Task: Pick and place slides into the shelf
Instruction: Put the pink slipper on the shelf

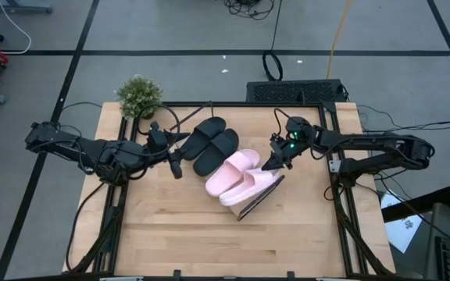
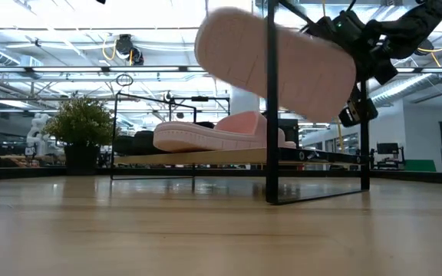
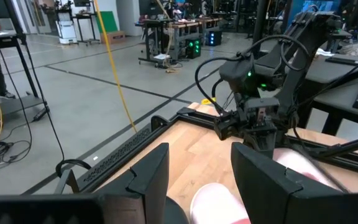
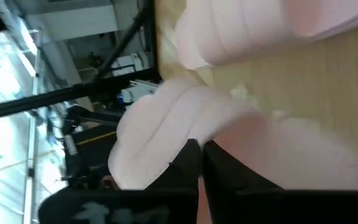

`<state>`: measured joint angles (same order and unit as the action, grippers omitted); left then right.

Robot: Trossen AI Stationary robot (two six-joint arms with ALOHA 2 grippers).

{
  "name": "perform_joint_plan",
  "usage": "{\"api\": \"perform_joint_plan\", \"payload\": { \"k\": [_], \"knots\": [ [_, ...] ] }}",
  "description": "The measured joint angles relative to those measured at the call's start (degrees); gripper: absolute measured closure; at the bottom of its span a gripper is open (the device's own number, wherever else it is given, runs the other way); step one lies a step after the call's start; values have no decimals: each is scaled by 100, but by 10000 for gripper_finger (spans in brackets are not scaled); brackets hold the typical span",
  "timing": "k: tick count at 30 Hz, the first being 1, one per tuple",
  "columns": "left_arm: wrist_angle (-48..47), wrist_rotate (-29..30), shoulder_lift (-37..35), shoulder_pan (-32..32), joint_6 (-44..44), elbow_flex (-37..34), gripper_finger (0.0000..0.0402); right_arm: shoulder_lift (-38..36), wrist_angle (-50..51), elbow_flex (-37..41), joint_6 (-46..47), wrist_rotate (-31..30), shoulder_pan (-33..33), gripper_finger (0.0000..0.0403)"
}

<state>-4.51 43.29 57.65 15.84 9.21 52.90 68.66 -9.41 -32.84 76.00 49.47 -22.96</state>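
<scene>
1. On the long light-wood shelf board with thin black wire end frames [image 1: 254, 204], which lies slanted across the middle of the bench [image 1: 209, 242], four slides sit side by side: a matte black pair [image 1: 212, 143] toward the left arm and a pale pink pair beside them.
2. One pale pink slide with a wide strap [image 1: 231, 168] rests flat next to the black ones. The outer pink slide [image 1: 255, 184] looks tipped; the low view shows its sole [image 2: 278, 65] raised and slanted above the board.
3. Its long axis runs roughly parallel to the other three, from the near edge of the shelf toward the right arm.
4. At that far end is the right claw [image 1: 274, 162], fingers fully closed; the right wrist view shows them pressed together against pink foam [image 4: 166, 137], though whether they pinch an edge I cannot tell.
5. The right arm is nearer, so settling this slide flat appears to fall to it.
6. Beside the black pair, the left claw [image 1: 176, 167] hovers with fingers [image 3: 148, 177] spread, holding nothing.
</scene>
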Motion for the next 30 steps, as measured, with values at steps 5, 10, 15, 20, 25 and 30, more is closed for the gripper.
{"api": "perform_joint_plan", "payload": {
  "k": [5, 10, 15, 20, 25, 30],
  "knots": [
    [-4, 2, 0, 0, -20, 0, 224, 231, 24, 9, -247, -26, 3, 403],
    [-2, 2, 0, 0, -28, 0, 224, 253, -12, 9, -413, -129, -15, 403],
    [-2, 2, 0, 0, -46, 0, 224, 253, -17, 9, -471, -130, -20, 403],
    [-2, 4, 0, 0, -44, 0, 224, 253, -17, 9, -485, -141, -17, 403],
    [0, 4, 0, 0, -45, 0, 224, 251, -15, 9, -421, -142, 108, 403],
    [0, 6, 0, 0, -45, 0, 224, 251, 83, 9, -384, -173, 253, 403]
  ]
}}
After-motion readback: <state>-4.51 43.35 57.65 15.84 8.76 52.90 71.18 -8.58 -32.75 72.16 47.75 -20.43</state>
